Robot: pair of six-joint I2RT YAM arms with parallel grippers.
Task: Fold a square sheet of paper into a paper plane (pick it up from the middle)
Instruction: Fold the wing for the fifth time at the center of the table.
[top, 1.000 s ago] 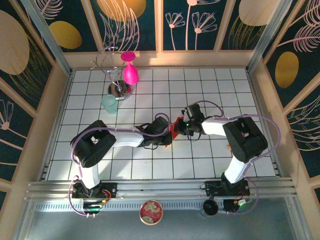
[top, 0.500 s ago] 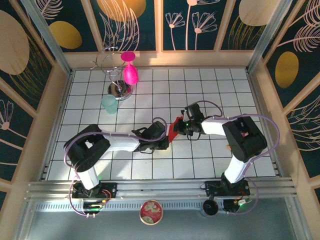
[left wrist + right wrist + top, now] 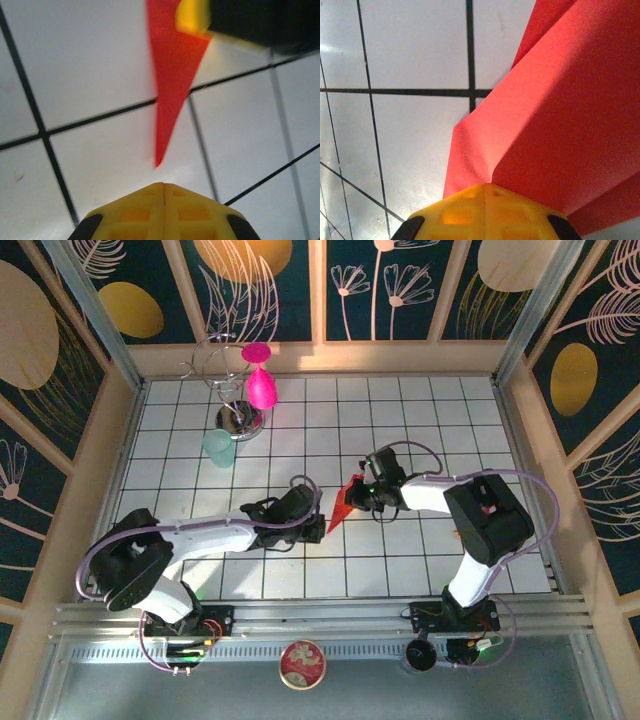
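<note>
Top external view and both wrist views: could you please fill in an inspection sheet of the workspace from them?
Surface: white table with dark grid lines.
Job's things: red paper plane, a pointed dart, tip toward the left pincer.
Clutter: magenta goblet, wire stand and teal cup at far left; patterned round tin on the near ledge.
Pincers: right pincer shut on the paper plane; left pincer shut, empty, short of its tip.
Cables: lilac cables loop along both arms.
Surroundings: dark floral panels in wooden frames; aluminium rail at near edge.
</note>
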